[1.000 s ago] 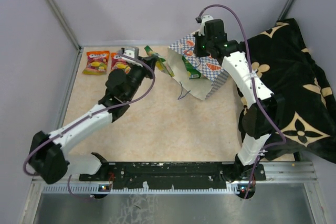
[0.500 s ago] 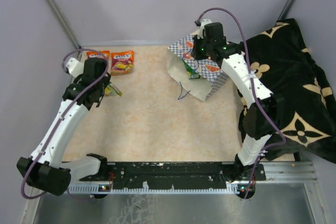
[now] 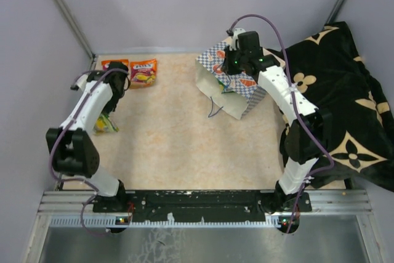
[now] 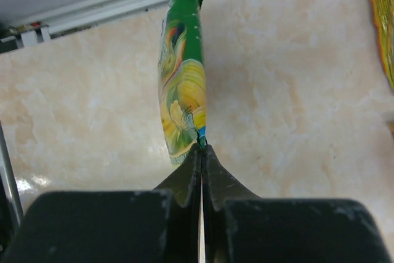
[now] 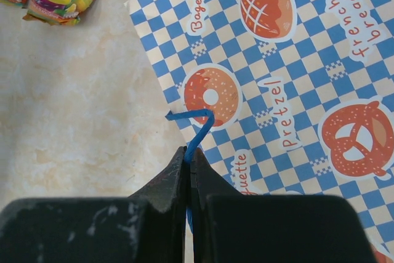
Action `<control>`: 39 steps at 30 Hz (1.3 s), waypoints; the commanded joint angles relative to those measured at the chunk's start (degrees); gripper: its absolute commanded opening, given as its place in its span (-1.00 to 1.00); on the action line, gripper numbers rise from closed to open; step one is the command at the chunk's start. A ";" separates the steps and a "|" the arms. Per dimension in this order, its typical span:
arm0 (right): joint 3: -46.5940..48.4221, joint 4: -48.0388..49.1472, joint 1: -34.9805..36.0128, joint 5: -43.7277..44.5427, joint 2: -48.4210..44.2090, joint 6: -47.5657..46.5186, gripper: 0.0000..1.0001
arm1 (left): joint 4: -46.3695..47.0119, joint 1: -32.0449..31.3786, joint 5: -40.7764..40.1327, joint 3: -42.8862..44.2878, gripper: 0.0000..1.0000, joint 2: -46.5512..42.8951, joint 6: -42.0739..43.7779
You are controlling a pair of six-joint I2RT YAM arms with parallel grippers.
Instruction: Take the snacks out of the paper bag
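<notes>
Pinching green packet (image 4: pixel 181 78) by one corner, left gripper (image 4: pixel 201 149) closed; thin hold may slip. Right gripper (image 5: pixel 188 152) clamped on cord handle (image 5: pixel 200 122); a tug could tip paper bag (image 5: pixel 289 90).

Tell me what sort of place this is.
Probably a robot lab test cell: the left arm and right arm are bolted to a black rail, plain grey walls surround the table, and there are staged props, a paper bag and snack packets.
</notes>
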 commanded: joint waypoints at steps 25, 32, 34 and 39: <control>-1.39 4.62 2.71 -2.85 -1.47 0.66 -1.00 | -14.02 -44.56 -33.06 -6.04 -0.78 52.04 11.51; -1.70 3.57 2.72 -2.56 -1.66 -0.40 -1.00 | 9.69 -42.54 -15.51 -4.67 0.99 43.52 41.73; -1.87 3.21 2.72 -2.40 -1.99 -0.92 -1.00 | 24.31 -42.52 -4.21 -9.35 1.00 34.61 57.11; -2.05 2.80 2.72 -1.30 -2.21 -1.94 -1.00 | 35.61 -45.29 21.99 -9.64 1.00 18.45 69.24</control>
